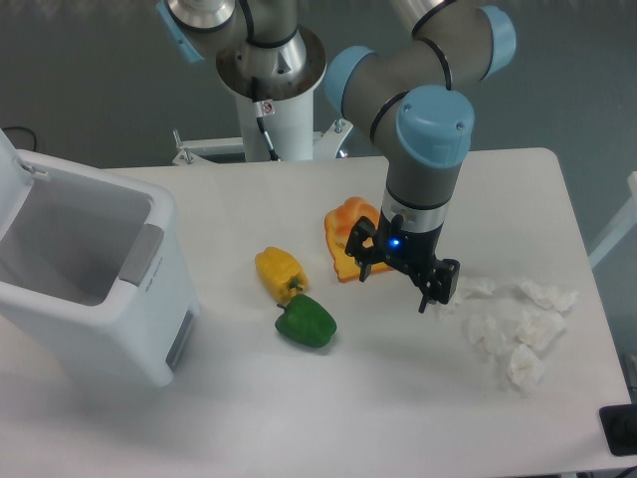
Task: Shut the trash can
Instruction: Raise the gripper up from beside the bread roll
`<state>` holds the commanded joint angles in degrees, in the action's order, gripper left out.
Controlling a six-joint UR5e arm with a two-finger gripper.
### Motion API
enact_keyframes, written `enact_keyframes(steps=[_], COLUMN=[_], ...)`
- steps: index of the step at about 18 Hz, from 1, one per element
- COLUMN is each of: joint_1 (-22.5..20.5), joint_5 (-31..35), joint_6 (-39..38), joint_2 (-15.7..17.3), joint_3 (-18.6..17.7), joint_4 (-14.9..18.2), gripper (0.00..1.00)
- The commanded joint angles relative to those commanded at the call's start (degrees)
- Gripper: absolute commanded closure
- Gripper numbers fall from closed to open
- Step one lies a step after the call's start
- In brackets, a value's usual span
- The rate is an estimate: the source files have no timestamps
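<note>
The trash can [149,329], a big white boxy bin with a grey panel on its side, stands at the table's left edge. Its top is open and the pale inside shows. The white lid [12,174] is swung up at the far left, partly cut off by the frame edge. My gripper [398,281] hangs over the middle of the table, well to the right of the bin, pointing down. Its two black fingers stand spread apart with nothing between them.
A yellow pepper [278,271] and a green pepper [306,321] lie between the bin and my gripper. An orange pepper [345,239] sits just behind the gripper. Crumpled white tissues [518,324] are scattered at the right. The robot base [269,110] rises at the back.
</note>
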<state>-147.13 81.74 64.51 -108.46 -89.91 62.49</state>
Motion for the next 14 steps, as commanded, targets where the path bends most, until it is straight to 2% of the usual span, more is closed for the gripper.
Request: enact_keyframes(steps=[6,8,12,14], joint_1=[0.4,0.7,0.8,1.0], joint_5=[0.1,0.0,-0.5,-0.5], joint_6=[-0.2,-0.4,-0.9,-1.5], joint_2=[-0.1,0.1,1.7,3.9], joint_3=[-0.3,-1.6,-2.9,-3.9], joint_4=[-0.3,-0.5,-0.7,-0.6], gripper=[0.0,0.0,0.0,0.0])
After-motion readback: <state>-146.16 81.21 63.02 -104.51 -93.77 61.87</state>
